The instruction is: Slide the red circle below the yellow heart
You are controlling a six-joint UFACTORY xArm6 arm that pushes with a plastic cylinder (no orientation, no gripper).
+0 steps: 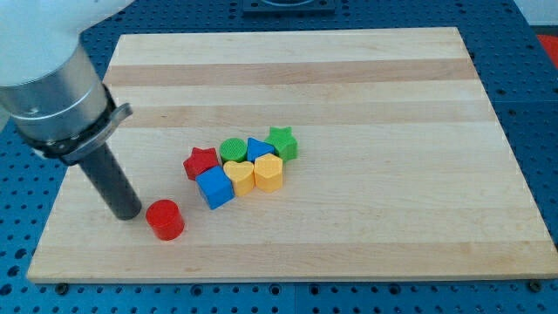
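Observation:
The red circle [165,219] lies on the wooden board near the view's bottom left. The yellow heart [238,174] sits in a tight cluster at the board's middle, up and to the right of the red circle. My tip [127,213] rests just left of the red circle, almost touching it. The dark rod rises from there to the grey arm at the view's upper left.
The cluster also holds a red star [200,161], a blue cube [214,187], a green circle [234,149], a blue block [259,148], a green star [282,142] and a yellow hexagon [268,173]. The board's bottom edge [288,279] runs close below the red circle.

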